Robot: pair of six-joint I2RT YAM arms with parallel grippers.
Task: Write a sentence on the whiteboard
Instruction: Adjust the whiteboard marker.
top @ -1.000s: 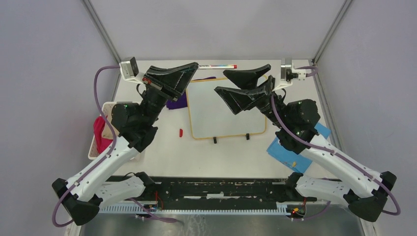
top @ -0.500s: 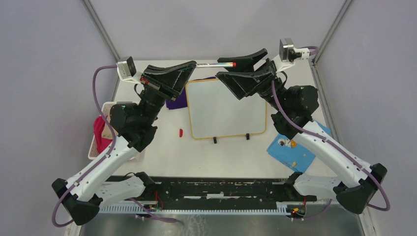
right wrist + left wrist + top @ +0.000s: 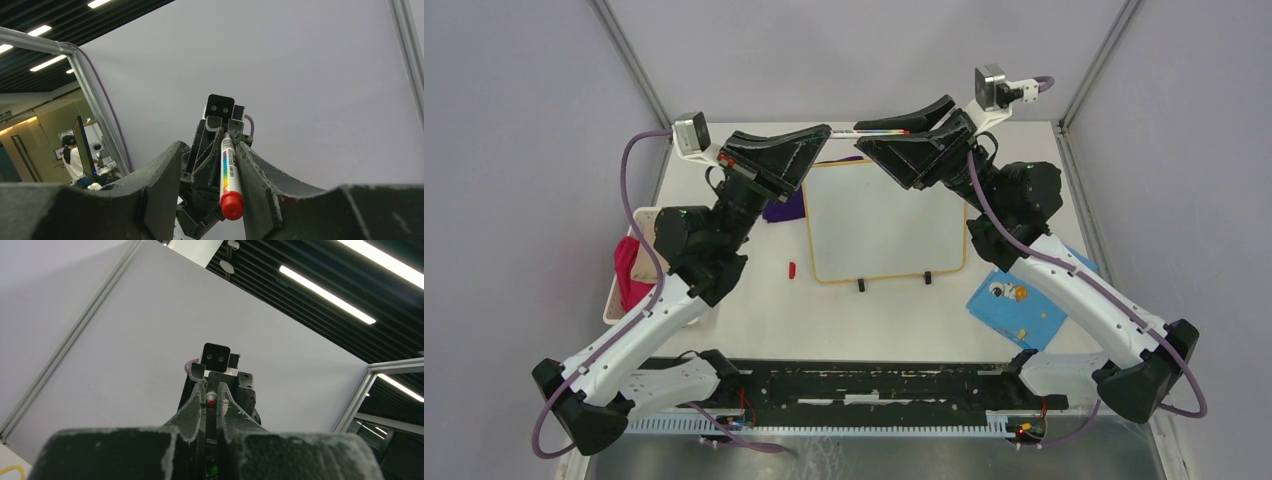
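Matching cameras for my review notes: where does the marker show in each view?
Top external: the marker is at top centre, lying level between the left gripper and the right gripper.
Left wrist: only its red end shows, at centre between the fingers.
Right wrist: lower centre, rainbow barrel, red end nearest the camera.
Shared landmark: the left gripper, which holds the marker, shows in all three.

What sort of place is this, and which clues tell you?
Probably a robotics lab cell: a left arm and right arm bolted to a table, grey panels on aluminium posts, a person at a monitor beyond.
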